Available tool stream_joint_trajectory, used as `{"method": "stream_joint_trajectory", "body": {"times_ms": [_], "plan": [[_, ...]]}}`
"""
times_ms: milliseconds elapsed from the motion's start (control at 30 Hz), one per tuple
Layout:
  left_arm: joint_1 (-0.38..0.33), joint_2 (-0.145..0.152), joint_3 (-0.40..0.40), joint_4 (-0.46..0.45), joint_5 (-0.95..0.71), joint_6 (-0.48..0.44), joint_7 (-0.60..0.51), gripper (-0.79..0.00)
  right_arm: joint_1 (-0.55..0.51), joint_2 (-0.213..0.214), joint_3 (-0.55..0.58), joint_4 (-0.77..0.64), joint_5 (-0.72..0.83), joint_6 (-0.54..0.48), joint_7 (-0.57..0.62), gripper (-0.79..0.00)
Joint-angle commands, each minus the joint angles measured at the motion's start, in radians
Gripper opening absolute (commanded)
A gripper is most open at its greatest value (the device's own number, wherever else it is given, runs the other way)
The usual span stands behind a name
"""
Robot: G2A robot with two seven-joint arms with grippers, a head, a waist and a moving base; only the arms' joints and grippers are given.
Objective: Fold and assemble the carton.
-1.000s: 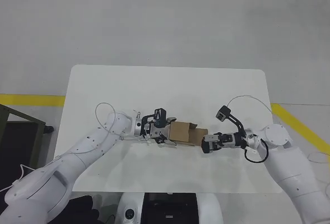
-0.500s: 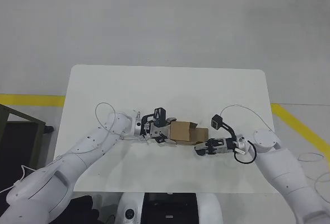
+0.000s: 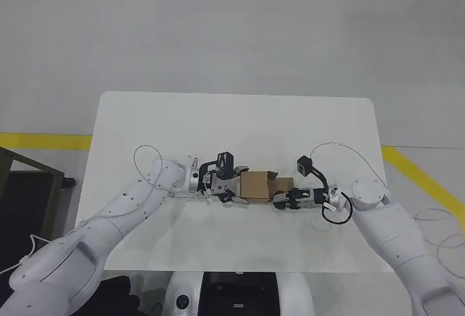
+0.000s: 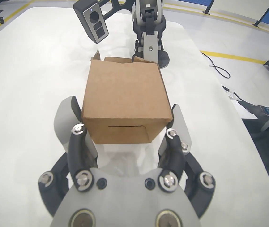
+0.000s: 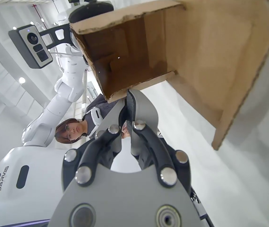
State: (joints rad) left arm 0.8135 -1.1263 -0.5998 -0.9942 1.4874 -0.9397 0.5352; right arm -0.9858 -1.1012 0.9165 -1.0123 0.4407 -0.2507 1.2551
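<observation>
white table point(image 3: 137, 118) | yellow floor tape point(image 3: 35, 141) (both sides) | dark frame point(image 3: 19, 156)

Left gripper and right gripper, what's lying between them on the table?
The carton, seen in the top view: the left gripper grips its closed end, and the right gripper meets a flap at its open end.

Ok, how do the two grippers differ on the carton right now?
Grip: the left gripper clamps the carton between spread fingers; the right gripper has its fingers closed together. Place: the left gripper holds the closed end, the right gripper has its tip at a flap edge of the open end. Both sit low over the table.
</observation>
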Motion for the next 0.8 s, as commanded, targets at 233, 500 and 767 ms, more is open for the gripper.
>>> {"method": "stream_joint_trajectory", "body": {"times_ms": [233, 500, 767], "plan": [[0.002, -0.005, -0.008, -0.002, 0.001, -0.007, -0.008, -0.129, 0.061, -0.023, -0.055, 0.022, -0.038, 0.013, 0.050, -0.785], [0.005, -0.008, -0.014, 0.007, 0.006, -0.017, -0.011, -0.185, 0.091, -0.033, -0.070, 0.073, -0.055, -0.004, 0.059, -0.785], [0.004, -0.010, -0.023, 0.011, 0.011, -0.026, -0.011, -0.225, 0.117, -0.031, -0.060, 0.087, -0.094, -0.004, 0.055, -0.785]]}}
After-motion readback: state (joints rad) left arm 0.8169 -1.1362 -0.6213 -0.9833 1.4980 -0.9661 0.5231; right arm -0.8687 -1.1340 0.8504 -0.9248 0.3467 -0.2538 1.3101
